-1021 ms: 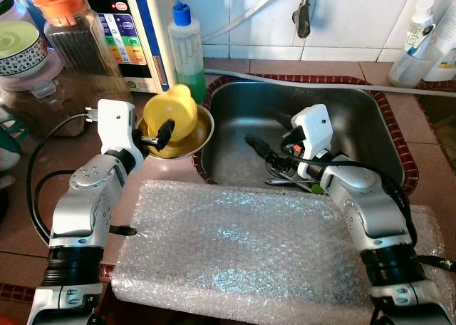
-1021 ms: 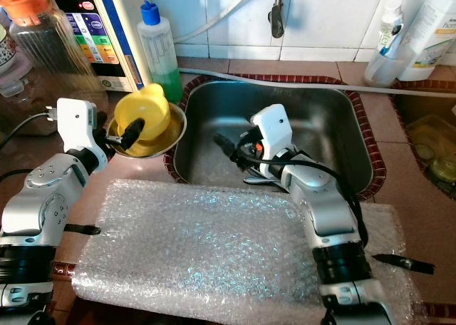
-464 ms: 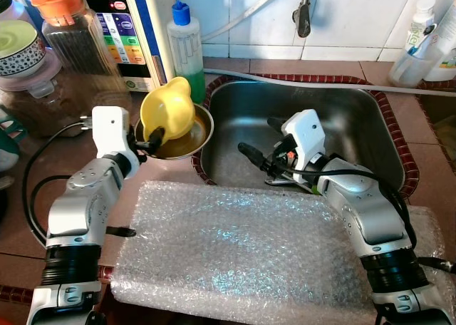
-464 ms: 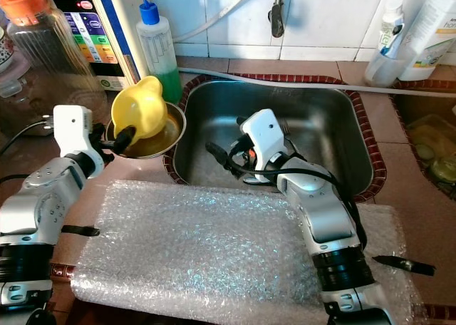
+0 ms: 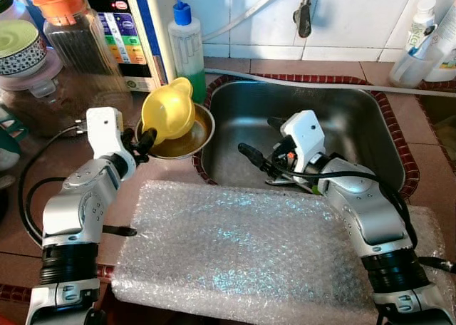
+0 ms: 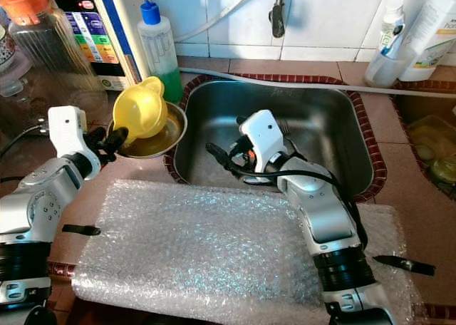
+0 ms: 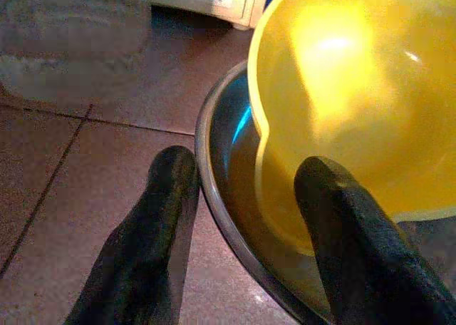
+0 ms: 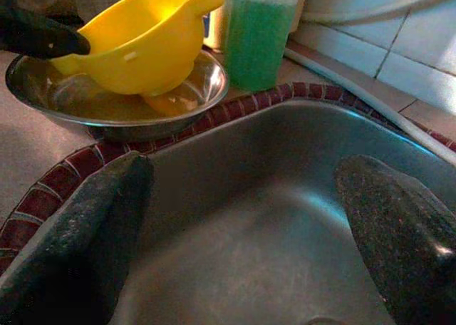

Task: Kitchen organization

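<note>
- Progress looks early: yellow plastic funnel-shaped cup (image 5: pixel 168 112) rests tilted in round steel bowl (image 5: pixel 187 141) on tabletop (image 5: pixel 21 175).
- Left gripper (image 5: pixel 143 140), fingers apart, straddles the bowl's rim.
- Right gripper (image 5: pixel 258 141) hangs spread over steel sink (image 5: pixel 356 118).

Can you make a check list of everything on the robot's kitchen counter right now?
Surface: brown tile counter with a steel sink; bubble wrap lies in front.
Job's things: yellow funnel tilted in a steel bowl that sits left of the sink; utensils lie in the sink under the right arm.
Clutter: green soap bottle, orange-lid jar, white bottles at the far right.
Grippers: left gripper open, one finger outside the bowl's rim, one inside by the funnel. Right gripper open, over the sink.
Cables: black cable loops beside the left arm; white hose runs behind the sink.
Surroundings: white tile wall, tap.
</note>
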Controlling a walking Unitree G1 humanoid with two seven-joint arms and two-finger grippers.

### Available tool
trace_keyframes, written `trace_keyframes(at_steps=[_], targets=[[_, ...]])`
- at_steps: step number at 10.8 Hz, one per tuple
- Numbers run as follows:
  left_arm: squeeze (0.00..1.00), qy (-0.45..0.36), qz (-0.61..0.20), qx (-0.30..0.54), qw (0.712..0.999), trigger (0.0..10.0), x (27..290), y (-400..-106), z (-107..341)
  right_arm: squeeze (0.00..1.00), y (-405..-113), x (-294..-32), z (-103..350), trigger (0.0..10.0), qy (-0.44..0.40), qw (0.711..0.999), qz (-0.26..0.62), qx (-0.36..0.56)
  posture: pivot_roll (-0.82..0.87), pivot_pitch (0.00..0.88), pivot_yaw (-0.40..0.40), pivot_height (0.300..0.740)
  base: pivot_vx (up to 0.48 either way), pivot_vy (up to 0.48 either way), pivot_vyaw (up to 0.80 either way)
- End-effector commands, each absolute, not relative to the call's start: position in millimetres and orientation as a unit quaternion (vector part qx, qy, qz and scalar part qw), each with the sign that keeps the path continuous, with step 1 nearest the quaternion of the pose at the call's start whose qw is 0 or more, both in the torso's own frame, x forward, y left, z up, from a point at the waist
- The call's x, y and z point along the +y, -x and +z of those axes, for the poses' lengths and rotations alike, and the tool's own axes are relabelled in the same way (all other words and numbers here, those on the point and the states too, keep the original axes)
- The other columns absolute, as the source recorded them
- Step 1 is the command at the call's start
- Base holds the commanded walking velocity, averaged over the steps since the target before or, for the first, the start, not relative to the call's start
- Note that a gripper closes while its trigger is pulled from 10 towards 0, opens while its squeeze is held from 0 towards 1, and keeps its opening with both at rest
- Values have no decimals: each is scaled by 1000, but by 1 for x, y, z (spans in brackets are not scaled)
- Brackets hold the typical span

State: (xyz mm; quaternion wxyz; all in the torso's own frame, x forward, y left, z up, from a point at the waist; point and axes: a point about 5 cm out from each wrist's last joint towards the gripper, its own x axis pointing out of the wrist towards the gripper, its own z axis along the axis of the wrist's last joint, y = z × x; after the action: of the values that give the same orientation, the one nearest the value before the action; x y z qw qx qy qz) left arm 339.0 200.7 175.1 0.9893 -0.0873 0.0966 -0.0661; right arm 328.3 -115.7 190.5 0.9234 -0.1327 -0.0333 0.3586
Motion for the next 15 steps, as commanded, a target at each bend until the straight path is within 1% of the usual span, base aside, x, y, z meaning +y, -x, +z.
trace_keyframes(at_steps=[1,2,6,9,11,15], targets=[[0,88,-68,94,989,4118,202,-339,181,0,-326,-112,193,10000,144,917,370,-41,-116,154,61,740,0,0,0],[1000,93,-69,91,989,10000,203,-339,184,0,-326,-112,193,10000,145,916,370,-42,-112,150,63,740,0,0,0],[1000,146,-76,93,982,10000,199,-337,186,0,-326,-111,192,10000,150,915,372,-43,-114,156,61,740,0,0,0],[1000,159,-71,99,980,10000,200,-337,186,0,-326,-111,192,10000,153,915,372,-45,-116,158,63,740,0,0,0],[1000,187,-70,109,974,10000,199,-337,184,0,-324,-109,194,10000,148,911,380,-54,-118,161,64,740,0,0,0],[1000,223,-53,96,969,10000,201,-339,191,0,-320,-106,197,10000,145,906,392,-65,-117,164,65,740,0,0,0]])
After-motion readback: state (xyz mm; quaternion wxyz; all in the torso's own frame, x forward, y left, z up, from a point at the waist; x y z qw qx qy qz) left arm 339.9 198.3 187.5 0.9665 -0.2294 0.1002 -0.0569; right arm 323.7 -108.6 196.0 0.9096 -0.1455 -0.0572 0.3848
